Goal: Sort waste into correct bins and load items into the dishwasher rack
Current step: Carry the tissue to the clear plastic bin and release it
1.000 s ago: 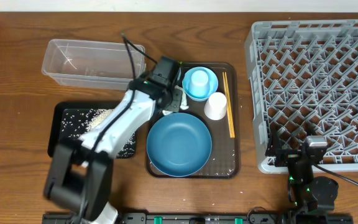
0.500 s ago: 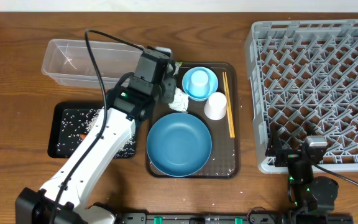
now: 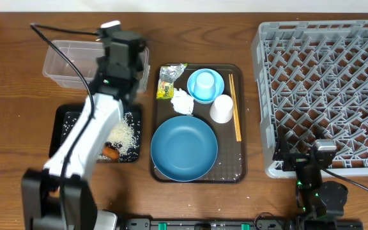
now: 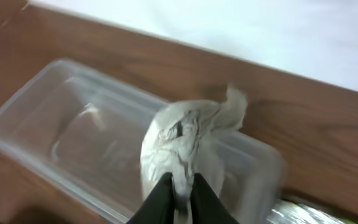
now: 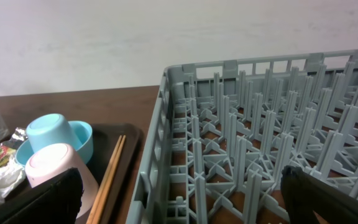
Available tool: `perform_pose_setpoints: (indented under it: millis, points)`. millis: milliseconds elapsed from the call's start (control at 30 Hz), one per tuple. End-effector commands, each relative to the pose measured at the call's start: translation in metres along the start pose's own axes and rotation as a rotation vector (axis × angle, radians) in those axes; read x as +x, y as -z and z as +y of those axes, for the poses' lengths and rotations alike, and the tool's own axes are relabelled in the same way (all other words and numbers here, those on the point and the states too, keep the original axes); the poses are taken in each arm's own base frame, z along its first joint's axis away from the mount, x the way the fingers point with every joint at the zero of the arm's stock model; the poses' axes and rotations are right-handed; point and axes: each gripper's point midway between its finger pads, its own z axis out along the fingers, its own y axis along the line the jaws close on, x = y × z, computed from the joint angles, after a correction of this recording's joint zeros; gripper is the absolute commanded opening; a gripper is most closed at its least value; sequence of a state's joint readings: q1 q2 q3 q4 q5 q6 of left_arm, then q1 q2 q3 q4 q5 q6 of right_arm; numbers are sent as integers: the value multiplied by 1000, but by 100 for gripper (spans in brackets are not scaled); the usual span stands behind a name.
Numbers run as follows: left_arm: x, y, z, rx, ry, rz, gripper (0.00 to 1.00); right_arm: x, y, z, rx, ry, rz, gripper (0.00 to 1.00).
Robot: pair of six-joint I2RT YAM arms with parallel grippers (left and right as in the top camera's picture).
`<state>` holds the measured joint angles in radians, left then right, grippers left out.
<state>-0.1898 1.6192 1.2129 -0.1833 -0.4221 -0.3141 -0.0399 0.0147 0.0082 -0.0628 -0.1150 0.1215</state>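
Observation:
My left gripper (image 4: 180, 180) is shut on a crumpled white tissue (image 4: 188, 134), held above the clear tub (image 4: 61, 143), which sits at the back left (image 3: 66, 64). More white tissue (image 3: 181, 100) and the yellow-green wrapper (image 3: 166, 83) lie on the brown tray (image 3: 238, 167). The tray also holds the blue plate (image 3: 184, 148), a light-blue cup in the bowl (image 3: 204, 84), the white cup (image 3: 222, 108) and the chopsticks (image 3: 234, 108). Rice (image 3: 125, 134) and a carrot (image 3: 111, 152) lie in the black tray (image 3: 61, 144). My right gripper (image 5: 185, 199) is open at the grey rack's (image 3: 324, 83) front left corner.
The left arm (image 3: 98, 121) stretches over the black tray from the table's front edge. The rack's pegs (image 5: 260, 124) fill the right wrist view, with the cups (image 5: 55, 168) and chopsticks (image 5: 114, 174) to their left.
My left gripper has swung from the brown tray leftward and back to above the clear tub, carrying tissue. The right arm has not moved.

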Motion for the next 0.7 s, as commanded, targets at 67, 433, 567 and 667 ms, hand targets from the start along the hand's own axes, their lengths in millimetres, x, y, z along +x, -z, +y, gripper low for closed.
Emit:
perform_pose_setpoints:
  millis: [67, 433, 567, 667]
  points:
    - [-15, -19, 23, -66, 102, -44, 39, 0, 0, -3, 15, 2, -4, 99]
    - [-15, 39, -6, 94, 60, 6, 85, 0, 0, -3, 15, 2, -4, 99]
    - [14, 99, -40, 335, -6, 159, 85, 0, 0, -3, 15, 2, -4, 99]
    - [41, 128, -72, 504, -61, 267, 85, 0, 0, -3, 15, 2, -4, 99]
